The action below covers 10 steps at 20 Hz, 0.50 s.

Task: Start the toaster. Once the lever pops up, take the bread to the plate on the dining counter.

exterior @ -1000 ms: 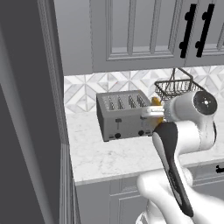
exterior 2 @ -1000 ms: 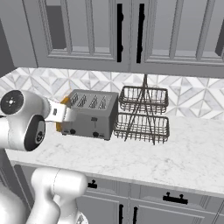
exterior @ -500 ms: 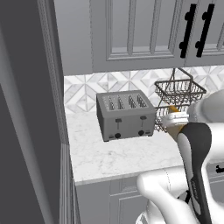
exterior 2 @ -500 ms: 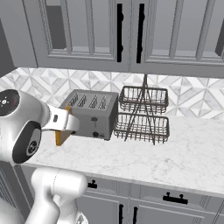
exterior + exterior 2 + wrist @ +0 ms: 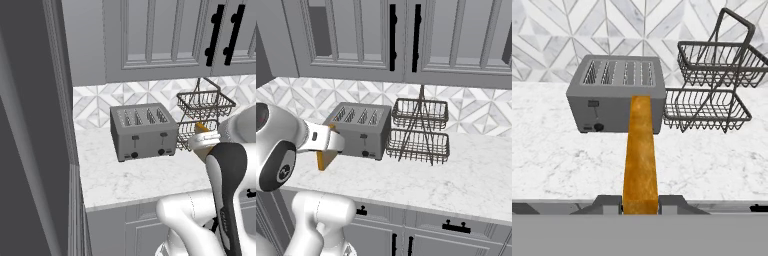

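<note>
The claw [image 5: 640,204] is gripping the bread [image 5: 640,150], its two dark tips pressing on either side of the slice's near end. In the hand view the orange-tan slice is running edge-on from six o'clock up toward twelve, its far end overlapping the front of the toaster [image 5: 616,93]. From the right base view the bread [image 5: 326,155] is hanging clear of the marble, out in front of the toaster's [image 5: 360,129] nine o'clock side, with the white hand wrapping over its top. From the left base view just an orange corner [image 5: 202,128] is peeking past the arm, at three o'clock of the toaster [image 5: 143,130].

The toaster is sitting on a white, grey-veined marble desk [image 5: 456,180] against the wall, its four slots facing up and its levers and black knobs facing the room. Just beside it at three o'clock a dark two-tier wire basket rack [image 5: 419,131] is standing on the same top. A backsplash [image 5: 572,30] of grey and white diamond tiles is running behind both. Grey panelled upper cabinets [image 5: 361,40] with black handles are hanging above, and matching grey drawers are lining the desk's front below.
</note>
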### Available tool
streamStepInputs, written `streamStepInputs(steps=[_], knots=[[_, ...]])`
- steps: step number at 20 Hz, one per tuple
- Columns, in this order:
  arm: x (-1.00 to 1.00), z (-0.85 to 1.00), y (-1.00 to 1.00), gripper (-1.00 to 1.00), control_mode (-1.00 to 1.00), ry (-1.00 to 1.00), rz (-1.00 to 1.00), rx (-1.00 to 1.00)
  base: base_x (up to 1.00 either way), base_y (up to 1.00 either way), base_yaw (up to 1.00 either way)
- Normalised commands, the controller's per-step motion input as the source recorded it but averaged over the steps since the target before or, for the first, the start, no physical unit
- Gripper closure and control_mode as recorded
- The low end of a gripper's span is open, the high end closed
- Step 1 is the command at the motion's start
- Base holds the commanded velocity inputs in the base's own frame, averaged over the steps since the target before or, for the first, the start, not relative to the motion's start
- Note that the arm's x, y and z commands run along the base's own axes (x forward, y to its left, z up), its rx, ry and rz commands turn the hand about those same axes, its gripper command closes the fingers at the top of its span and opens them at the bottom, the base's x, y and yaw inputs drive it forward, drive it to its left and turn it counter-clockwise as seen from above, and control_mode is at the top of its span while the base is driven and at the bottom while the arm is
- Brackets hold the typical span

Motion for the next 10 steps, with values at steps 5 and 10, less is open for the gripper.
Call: streamStepInputs(steps=[5,10], knots=[[-0.02,0.0,0.0,1.0,-1.0,0.0,0.0,0.0,0.0,0.0,0.0],[-0.01,0.0,0.0,1.0,1.0,0.0,0.0,0.0,-0.02,0.0,0.0]])
